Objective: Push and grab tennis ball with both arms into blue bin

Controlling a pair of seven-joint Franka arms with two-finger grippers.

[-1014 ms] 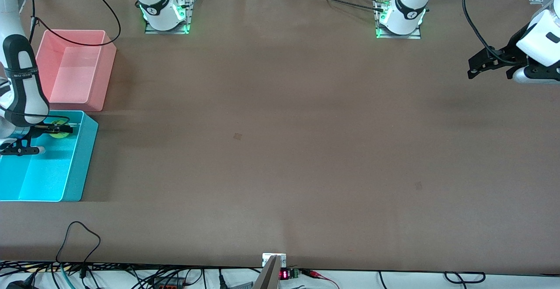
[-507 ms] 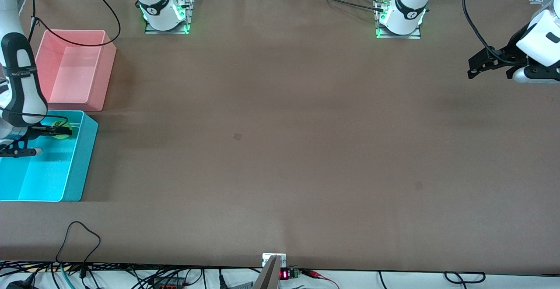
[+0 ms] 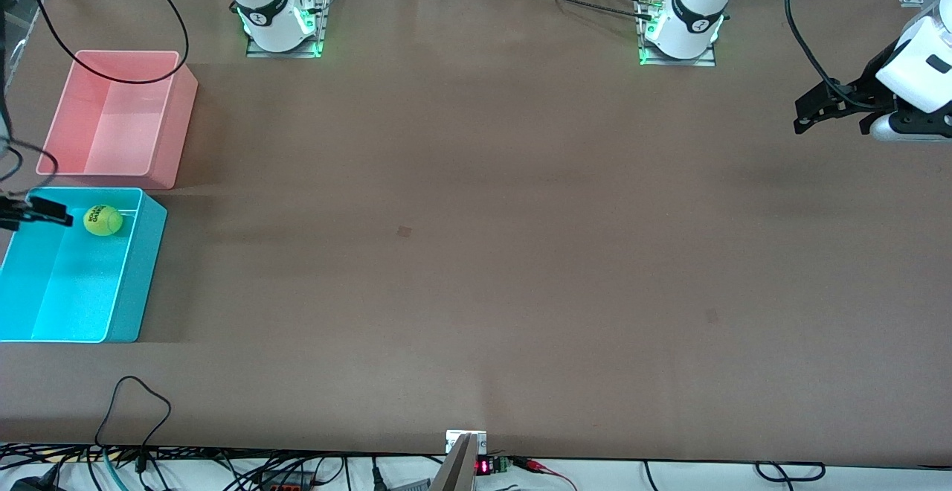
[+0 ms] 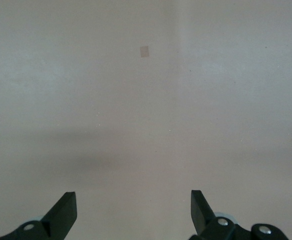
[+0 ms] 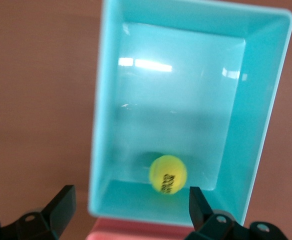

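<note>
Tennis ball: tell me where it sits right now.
The tennis ball lies inside the blue bin at the right arm's end of the table, at the end nearest the pink bin, apart from both claws.

I'm seeing the brown table (image 3: pixel 476 253) lying flat | blue bin (image 3: pixel 141 268) sitting on it at the right arm's end | pink bin (image 3: pixel 175 126) resting just beside it, farther from the front camera | both arm bases standing along the top edge
</note>
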